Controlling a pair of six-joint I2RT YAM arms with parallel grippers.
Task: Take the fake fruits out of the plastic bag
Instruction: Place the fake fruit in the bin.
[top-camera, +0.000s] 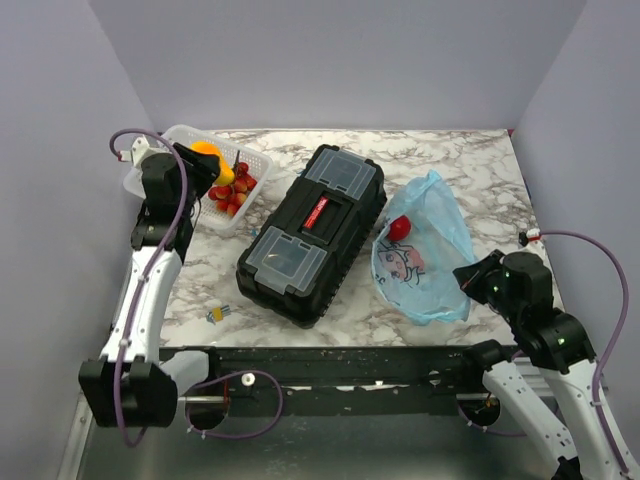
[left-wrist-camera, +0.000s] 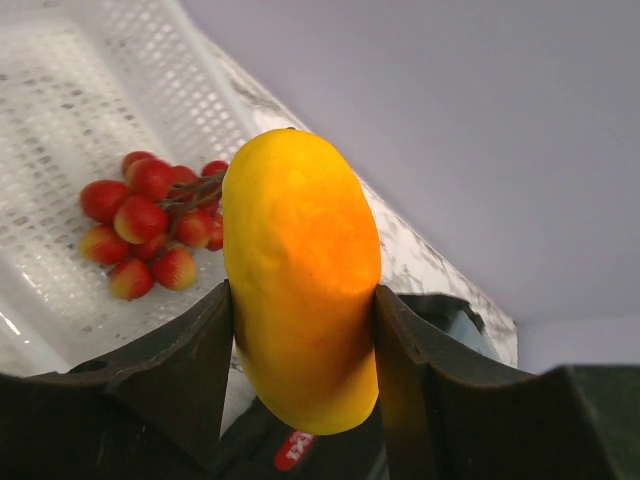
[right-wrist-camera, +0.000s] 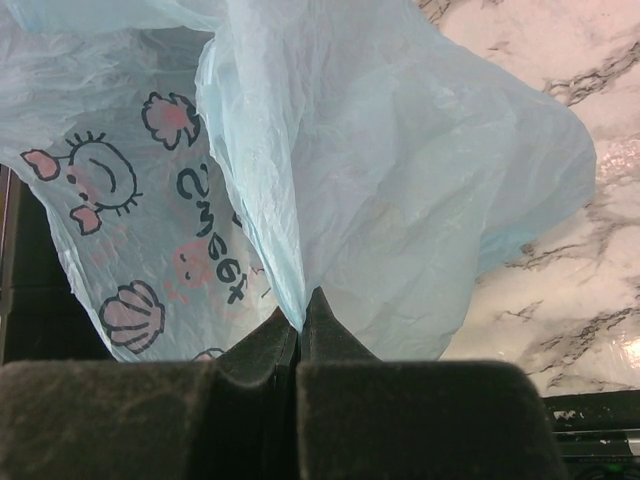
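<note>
Left fingers (left-wrist-camera: 190, 370) clamp the orange-yellow mango (left-wrist-camera: 300, 280) over white mesh basket (left-wrist-camera: 60, 100) holding grapes (left-wrist-camera: 150, 225); right fingers (right-wrist-camera: 255, 355) pinch blue plastic bag (right-wrist-camera: 400, 200), red fruit (top-camera: 399, 227) at its mouth.

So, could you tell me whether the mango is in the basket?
Not in: the left pincer grips the mango above the white mesh basket, where grapes lie.

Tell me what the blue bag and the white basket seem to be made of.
Bag: probably thin plastic film, translucent and crinkled, its cartoon print showing through. Basket: apparently rigid moulded plastic, white, slightly glossy, pierced with a regular grid of small holes.
</note>
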